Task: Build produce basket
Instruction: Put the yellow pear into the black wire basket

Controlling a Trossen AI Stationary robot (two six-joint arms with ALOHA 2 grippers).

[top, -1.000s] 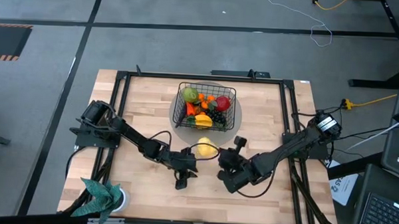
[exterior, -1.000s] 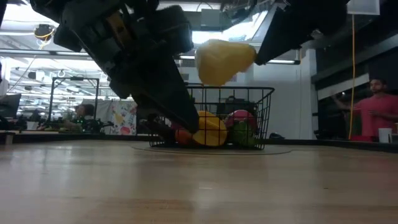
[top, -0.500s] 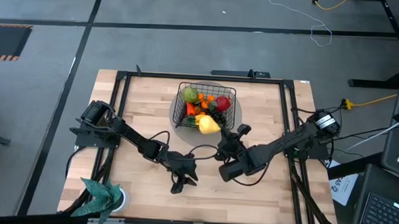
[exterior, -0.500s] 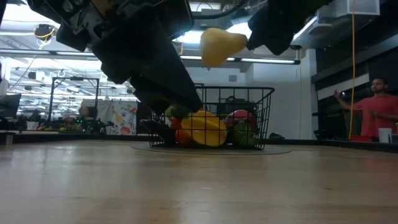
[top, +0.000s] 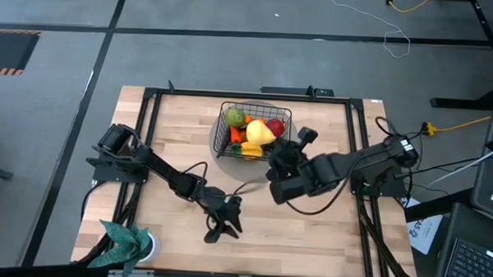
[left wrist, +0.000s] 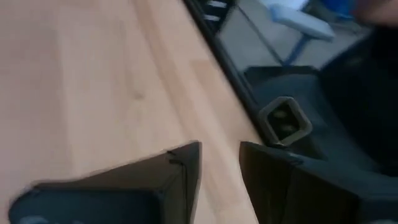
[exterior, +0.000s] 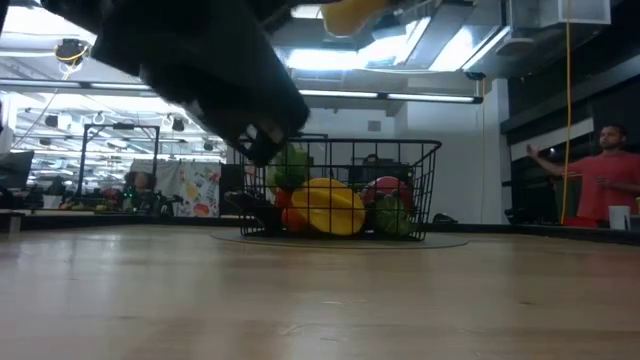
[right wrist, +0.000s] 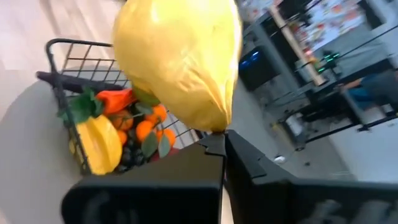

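The black wire basket (top: 225,113) stands at the far middle of the table and holds produce: a green pear (top: 235,117), a red fruit (top: 275,126), oranges (right wrist: 146,130), a carrot (right wrist: 115,99) and a yellow piece (right wrist: 99,144). A yellow pear (top: 261,132) hangs above the basket, well over its rim in the low view (exterior: 350,12). My right gripper (top: 271,149) is shut on it. My left gripper (top: 217,233) hovers over bare wood near the table's front middle. It is open (left wrist: 221,155), with nothing between its fingers. My right gripper pinches the yellow pear's narrow end (right wrist: 216,124) at the free ends of its two fingers. The fingers come slanting from the table's near right side. The pear's wide end stands out beyond the fingertips, and the pear is lifted clear over the basket.
A round grey mat (top: 220,151) lies under the basket. A teal leafy plant (top: 126,241) stands at the near left corner. Black frame rails (top: 148,119) run along the table's sides. A person in a red shirt (exterior: 600,180) stands beyond the table.
My right gripper has risen and gone toward the far edge with the yellow pear. The pear was over the table in front of the basket and is now above the basket, higher than before. My left gripper has turned a little and lifted slightly, still open.
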